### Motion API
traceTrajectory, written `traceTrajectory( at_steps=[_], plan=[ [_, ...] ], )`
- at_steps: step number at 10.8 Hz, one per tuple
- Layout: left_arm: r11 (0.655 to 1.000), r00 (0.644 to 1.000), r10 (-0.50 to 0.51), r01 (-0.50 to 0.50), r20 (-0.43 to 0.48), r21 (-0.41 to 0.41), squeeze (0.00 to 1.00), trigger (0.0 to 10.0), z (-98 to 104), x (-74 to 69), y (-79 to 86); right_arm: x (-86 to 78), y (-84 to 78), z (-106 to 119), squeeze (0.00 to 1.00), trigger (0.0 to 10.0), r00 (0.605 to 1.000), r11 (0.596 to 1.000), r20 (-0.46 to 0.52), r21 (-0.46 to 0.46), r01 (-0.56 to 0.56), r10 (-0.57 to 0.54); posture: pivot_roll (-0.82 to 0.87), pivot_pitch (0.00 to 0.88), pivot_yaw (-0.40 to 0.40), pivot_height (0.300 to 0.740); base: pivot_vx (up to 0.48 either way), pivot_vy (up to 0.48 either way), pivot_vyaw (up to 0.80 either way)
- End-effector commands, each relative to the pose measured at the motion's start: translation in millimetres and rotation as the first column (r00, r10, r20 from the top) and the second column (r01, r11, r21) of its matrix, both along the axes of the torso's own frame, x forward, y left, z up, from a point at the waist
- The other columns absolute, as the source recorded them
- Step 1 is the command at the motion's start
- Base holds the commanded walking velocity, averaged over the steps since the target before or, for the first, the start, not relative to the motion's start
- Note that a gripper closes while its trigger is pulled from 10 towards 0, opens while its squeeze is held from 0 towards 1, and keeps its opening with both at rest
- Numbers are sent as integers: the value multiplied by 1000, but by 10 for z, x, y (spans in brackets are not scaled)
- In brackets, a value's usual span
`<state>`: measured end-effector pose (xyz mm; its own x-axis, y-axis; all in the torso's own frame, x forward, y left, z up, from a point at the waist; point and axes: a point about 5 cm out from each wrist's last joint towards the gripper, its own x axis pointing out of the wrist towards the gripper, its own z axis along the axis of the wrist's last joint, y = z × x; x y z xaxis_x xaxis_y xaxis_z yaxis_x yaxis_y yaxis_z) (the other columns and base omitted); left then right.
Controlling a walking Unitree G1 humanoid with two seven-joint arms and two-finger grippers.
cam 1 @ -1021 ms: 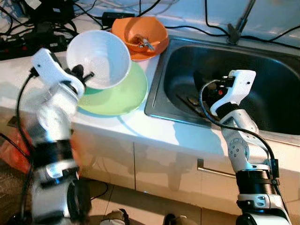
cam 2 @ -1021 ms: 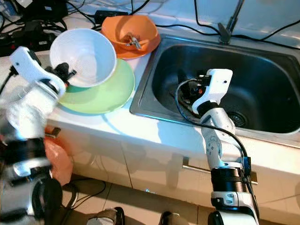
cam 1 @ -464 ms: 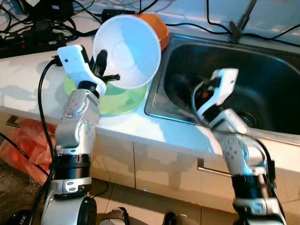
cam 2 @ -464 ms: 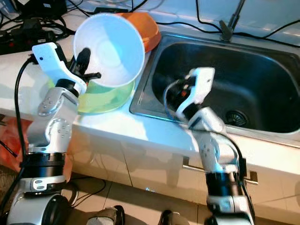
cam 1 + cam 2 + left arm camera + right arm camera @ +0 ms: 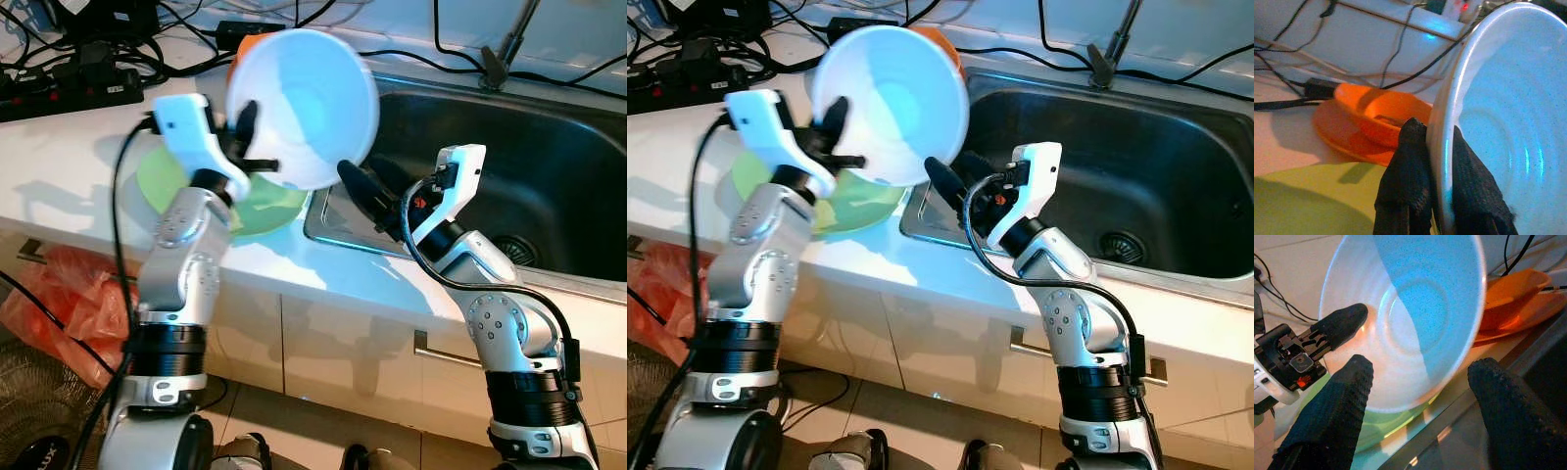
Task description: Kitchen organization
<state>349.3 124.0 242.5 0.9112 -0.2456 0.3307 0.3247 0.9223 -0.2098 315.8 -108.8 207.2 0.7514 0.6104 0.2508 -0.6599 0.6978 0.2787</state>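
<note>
One white bowl [image 5: 304,103], rim pinched by left end effector [image 5: 1430,191].

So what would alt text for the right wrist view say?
A tilted white bowl, pinched at its rim by the left end effector, faces the open right end effector. Behind it sit a green plate and orange dishes.

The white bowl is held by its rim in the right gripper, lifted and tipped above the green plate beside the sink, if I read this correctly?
Not quite: the left gripper holds the white bowl by its rim, as the left wrist view shows. The right gripper is open beside it. The rest holds: the bowl is lifted and tipped above the green plate, beside the sink.
</note>
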Motion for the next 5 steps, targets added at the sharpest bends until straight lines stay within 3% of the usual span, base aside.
traceTrajectory(
  at_steps=[1,5],
  plan=[
    [999,997,-40,41,68,-14,0,0,126,-55,-53,-1,-25,19,0,10000,1000,1000,4,5,10,-10,98,130,-18,740,0,0,0],
    [995,991,-90,94,95,-31,0,0,157,-109,-105,101,-98,79,0,10000,993,993,12,13,118,-118,101,128,-17,740,0,0,0]
  ],
)
